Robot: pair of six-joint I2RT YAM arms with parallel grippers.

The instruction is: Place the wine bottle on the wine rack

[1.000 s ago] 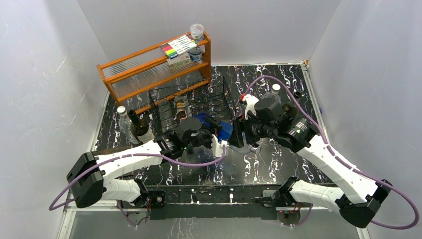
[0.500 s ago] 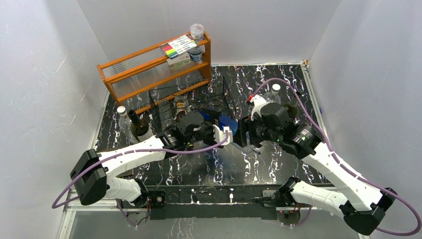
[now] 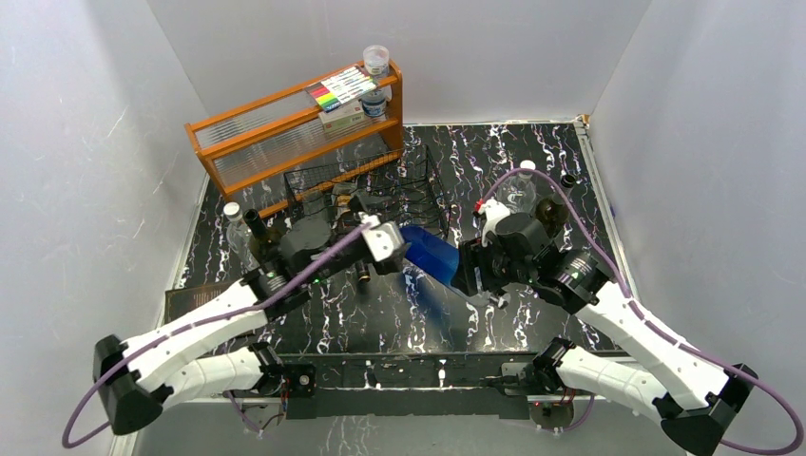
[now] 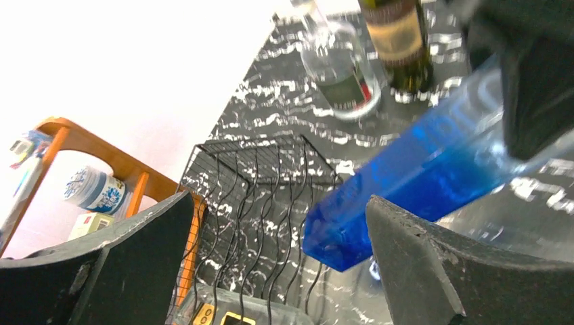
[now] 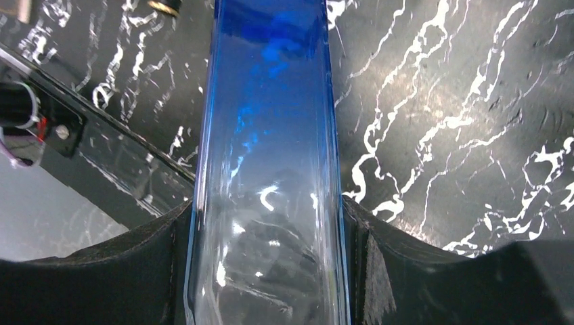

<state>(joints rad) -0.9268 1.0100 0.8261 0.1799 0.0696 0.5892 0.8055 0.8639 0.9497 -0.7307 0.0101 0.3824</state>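
Note:
The wine bottle (image 3: 430, 255) is a square blue glass bottle, hanging tilted above the table just in front of the wine rack's right end. My right gripper (image 3: 468, 271) is shut on its clear upper part, and in the right wrist view the bottle (image 5: 271, 122) fills the space between both pads of the right gripper (image 5: 271, 217). My left gripper (image 3: 385, 247) is open with nothing in it, in front of the rack. In the left wrist view the bottle's blue base (image 4: 379, 210) floats near the right finger of the left gripper (image 4: 277, 203), over the black wire rack (image 4: 264, 176).
An orange wooden shelf (image 3: 285, 133) with markers and jars stands behind the rack. A dark bottle (image 3: 266, 242) and a clear one (image 3: 234, 228) stand at the left. Two more bottles (image 3: 521, 185) stand at the right. A labelled object (image 3: 344, 211) lies in the rack.
My left gripper has opened, let go of the blue bottle and moved up. The bottle stays in my right gripper, now tilted with its base toward the rack.

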